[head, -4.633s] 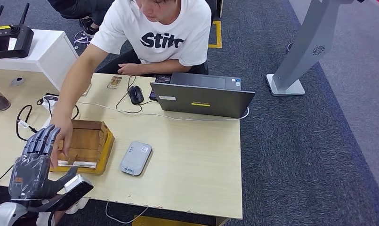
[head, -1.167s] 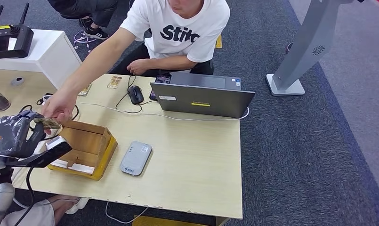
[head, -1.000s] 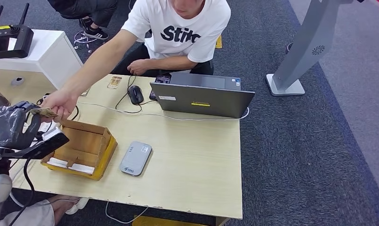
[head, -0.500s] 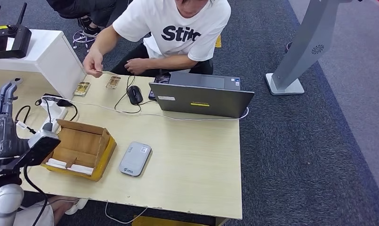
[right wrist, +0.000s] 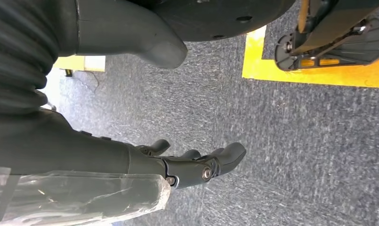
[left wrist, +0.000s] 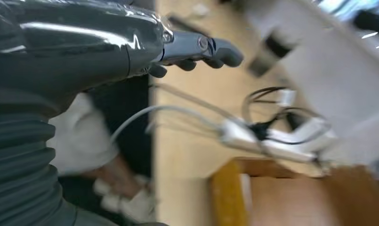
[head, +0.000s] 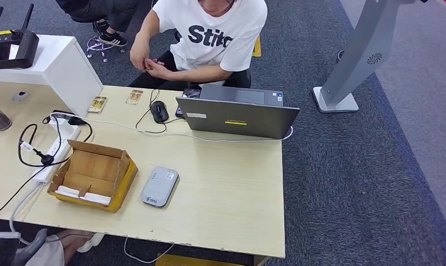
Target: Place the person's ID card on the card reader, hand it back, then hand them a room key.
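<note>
Sitting behind the table (head: pixel 226 210), the person (head: pixel 209 33) has both hands together over the lap; something small may be between them, too small to tell if it is a card.

Laptop (head: pixel 237 115) at the table's far side, between person and robot. Cardboard box (head: pixel 93 174) near the table's left front; pale cards lie along its near wall, judged to be the room keys. Card reader (head: pixel 159 186) flat just right of the box, long axis running roughly from front edge toward the far side, nothing on it. 2 small cards (head: pixel 115 101) lie at the far left edge, near the mouse (head: pixel 159 111).

Left hand (left wrist: pixel 197 52): low, at the front left table edge, fingers loosely extended, holding nothing. View blurred. Right hand (right wrist: pixel 197 165): hanging over carpet, fingers apart, holding nothing.

Judgement: the box lies forward and right of the left hand, far nearer than the right hand. Any key pickup suits the left arm, reaching up and over the box's near wall.
</note>
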`<act>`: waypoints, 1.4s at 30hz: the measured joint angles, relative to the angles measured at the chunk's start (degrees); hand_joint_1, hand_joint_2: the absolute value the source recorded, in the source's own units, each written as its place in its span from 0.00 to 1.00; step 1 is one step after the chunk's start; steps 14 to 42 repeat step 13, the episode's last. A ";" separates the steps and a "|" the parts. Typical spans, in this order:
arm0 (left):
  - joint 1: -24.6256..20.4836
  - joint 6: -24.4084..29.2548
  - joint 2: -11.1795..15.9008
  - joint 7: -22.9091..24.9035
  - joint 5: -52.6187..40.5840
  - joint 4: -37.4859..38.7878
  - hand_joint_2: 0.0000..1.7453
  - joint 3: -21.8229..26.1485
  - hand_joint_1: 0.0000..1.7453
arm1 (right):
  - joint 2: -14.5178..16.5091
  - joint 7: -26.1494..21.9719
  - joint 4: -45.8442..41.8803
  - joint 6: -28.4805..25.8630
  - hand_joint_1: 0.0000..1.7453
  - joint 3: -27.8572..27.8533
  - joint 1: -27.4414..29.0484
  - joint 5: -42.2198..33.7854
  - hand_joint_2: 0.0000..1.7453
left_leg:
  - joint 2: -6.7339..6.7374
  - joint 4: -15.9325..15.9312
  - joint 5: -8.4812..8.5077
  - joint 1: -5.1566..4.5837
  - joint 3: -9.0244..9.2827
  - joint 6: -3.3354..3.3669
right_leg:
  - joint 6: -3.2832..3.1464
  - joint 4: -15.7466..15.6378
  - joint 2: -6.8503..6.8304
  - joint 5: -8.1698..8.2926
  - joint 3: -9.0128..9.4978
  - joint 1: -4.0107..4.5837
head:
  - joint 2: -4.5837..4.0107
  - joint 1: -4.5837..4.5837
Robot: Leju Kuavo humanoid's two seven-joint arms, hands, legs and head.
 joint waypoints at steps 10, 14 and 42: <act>-6.24 12.22 -6.68 7.26 -17.18 28.71 1.00 20.18 0.00 | 0.01 0.07 0.00 0.94 0.00 -0.09 -0.41 3.14 1.00 | -0.27 0.01 -0.01 -0.04 -0.01 0.02 | 0.06 -0.06 -0.24 -0.04 0.05 -0.03 | 0.00 0.09; -7.59 18.02 -6.22 10.24 -22.00 37.56 1.00 21.41 0.00 | 0.01 0.70 0.00 1.32 0.00 0.04 -0.46 4.07 1.00 | -0.27 0.02 0.00 -0.04 0.00 0.02 | 0.06 -0.06 -0.25 -0.03 0.03 -0.03 | 0.00 0.08; -7.59 18.02 -6.22 10.24 -22.00 37.56 1.00 21.41 0.00 | 0.01 0.70 0.00 1.32 0.00 0.04 -0.46 4.07 1.00 | -0.27 0.02 0.00 -0.04 0.00 0.02 | 0.06 -0.06 -0.25 -0.03 0.03 -0.03 | 0.00 0.08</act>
